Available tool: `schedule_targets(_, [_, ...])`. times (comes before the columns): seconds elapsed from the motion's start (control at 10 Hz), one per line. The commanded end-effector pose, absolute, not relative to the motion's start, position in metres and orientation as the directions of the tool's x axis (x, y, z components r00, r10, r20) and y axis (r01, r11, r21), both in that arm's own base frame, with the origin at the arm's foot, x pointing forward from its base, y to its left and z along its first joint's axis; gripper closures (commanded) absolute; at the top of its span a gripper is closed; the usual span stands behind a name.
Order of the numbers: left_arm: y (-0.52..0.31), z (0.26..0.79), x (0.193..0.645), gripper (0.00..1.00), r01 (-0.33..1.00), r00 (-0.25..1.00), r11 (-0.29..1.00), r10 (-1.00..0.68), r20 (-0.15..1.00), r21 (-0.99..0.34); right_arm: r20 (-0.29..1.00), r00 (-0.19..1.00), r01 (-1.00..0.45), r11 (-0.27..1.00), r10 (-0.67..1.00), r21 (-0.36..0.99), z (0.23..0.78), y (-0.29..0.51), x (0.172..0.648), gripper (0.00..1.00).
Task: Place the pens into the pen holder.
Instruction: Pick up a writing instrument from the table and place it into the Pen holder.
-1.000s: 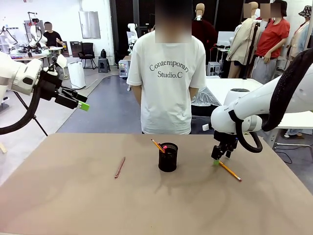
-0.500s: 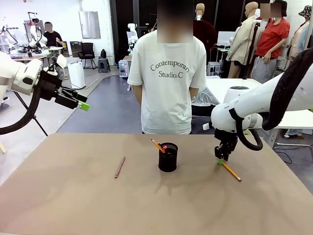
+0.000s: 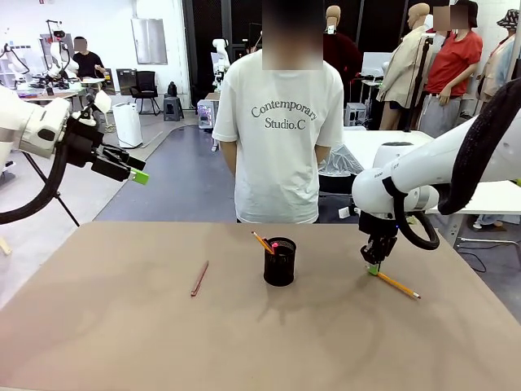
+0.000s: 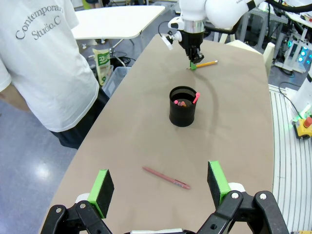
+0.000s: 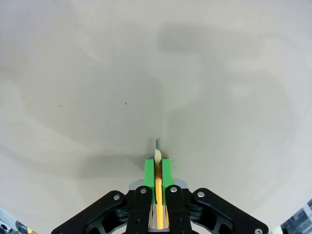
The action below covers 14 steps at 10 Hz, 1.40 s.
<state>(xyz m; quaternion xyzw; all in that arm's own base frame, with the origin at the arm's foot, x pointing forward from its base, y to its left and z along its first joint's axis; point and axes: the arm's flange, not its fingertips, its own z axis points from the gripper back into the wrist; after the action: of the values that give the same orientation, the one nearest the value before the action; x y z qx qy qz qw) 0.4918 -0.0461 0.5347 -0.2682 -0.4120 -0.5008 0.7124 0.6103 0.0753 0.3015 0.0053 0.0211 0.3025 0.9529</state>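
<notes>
The black mesh pen holder (image 3: 279, 262) (image 4: 183, 106) stands mid-table with an orange pencil (image 3: 261, 242) and a pink-ended pen (image 3: 275, 244) sticking out of it. To the holder's right, my right gripper (image 3: 373, 267) (image 4: 193, 65) (image 5: 158, 165) is down at the table, shut on one end of a yellow pencil (image 3: 399, 286) (image 4: 208, 63) (image 5: 158, 175); the pencil's sharpened tip pokes out past the green pads. A reddish-brown pen (image 3: 199, 278) (image 4: 165, 177) lies flat left of the holder. My left gripper (image 3: 138, 175) (image 4: 160, 185) hangs open, high off the table's left side, holding nothing.
A person in a white T-shirt (image 3: 279, 122) stands at the far edge of the tan table (image 3: 122, 342), hands out of sight. Bare tabletop stretches between the holder and the near edge.
My right gripper has closed from open onto the yellow pencil and shifted slightly right; the pencil moved right with it. The left arm has not moved.
</notes>
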Motion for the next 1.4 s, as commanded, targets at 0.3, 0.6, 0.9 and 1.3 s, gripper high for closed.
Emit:
schedule_targets(0.3, [-0.046,0.537,0.492,0.0,0.934,0.157,0.356,-0.493,0.856,0.034,0.198,0.742,-0.67,0.692,0.641,0.269,0.344,0.068,0.61,1.0])
schedule_targets(0.6, [-0.046,0.537,0.492,0.0,0.934,0.157,0.356,-0.493,0.856,0.034,0.372,0.701,-0.711,0.56,0.609,0.424,0.38,0.06,0.61,1.0])
schedule_targets(0.9, [-0.046,0.537,0.492,0.0,0.934,0.157,0.356,-0.493,0.856,0.034,0.67,0.519,-0.855,0.321,0.531,0.408,0.409,0.056,0.602,1.0])
schedule_targets(1.3, [-0.046,0.537,0.492,0.0,0.934,0.157,0.356,-0.493,0.856,0.034,0.917,0.304,-0.945,0.206,0.257,0.255,0.435,0.052,0.597,1.0])
